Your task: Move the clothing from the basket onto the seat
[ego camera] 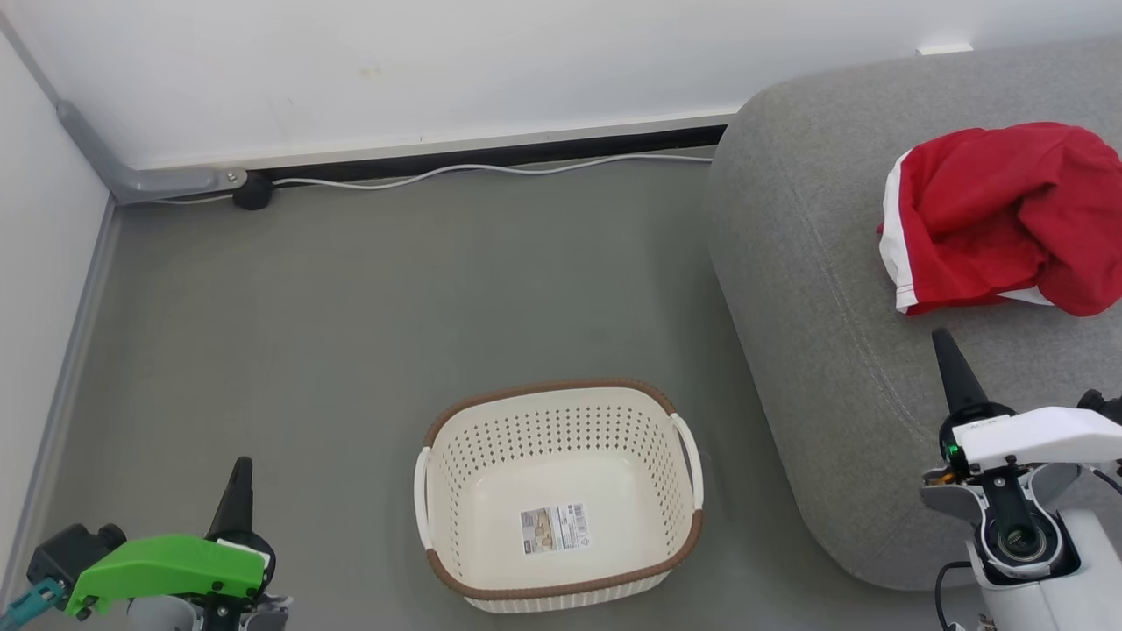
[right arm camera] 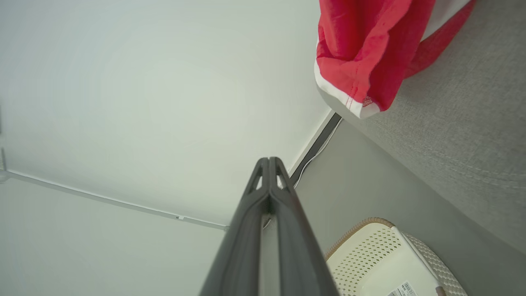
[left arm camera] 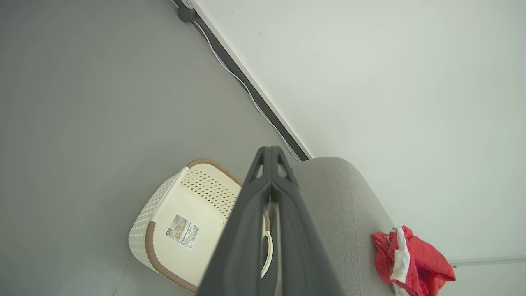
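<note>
Clothing [ego camera: 999, 219] is on the seat [ego camera: 815, 289]: a crumpled red heap with white trim, lying on the seat top at the far right of the head view. Can't tell if the heap is one piece or two. A white band runs down its left edge, and a white bit shows at the bottom. No logo can be made out.

The basket [ego camera: 548, 386] stands upright on the floor [ego camera: 351, 333], just left of the seat's rounded front corner. It is near the seat but not touching it. Cream perforated walls, brown rim, a handle on each side. A label sticker [ego camera: 553, 528] lies flat on the bare bottom.

Left gripper [ego camera: 240, 469] is low at the left of the head view, over the floor to the left of the basket and apart from it. Its fingers are pressed together into one dark spike, and the left wrist view shows the tips meeting. A green cover [ego camera: 166, 565] sits on that wrist.

Right gripper [ego camera: 947, 350] is over the seat's front part, below the clothing in the head view. Its fingers point toward the heap with a gap between. They are also pressed together, tip to tip in the right wrist view, pinching nothing. A white housing [ego camera: 1043, 434] sits behind them.

Behind, a white wall [ego camera: 438, 61] has a dark strip at its base. A pale cable [ego camera: 491, 169] runs along the floor there to a black plug [ego camera: 253, 190]. A grey conduit [ego camera: 114, 175] bends in the corner at the left. The seat's stitched seam curves down near its left edge.
</note>
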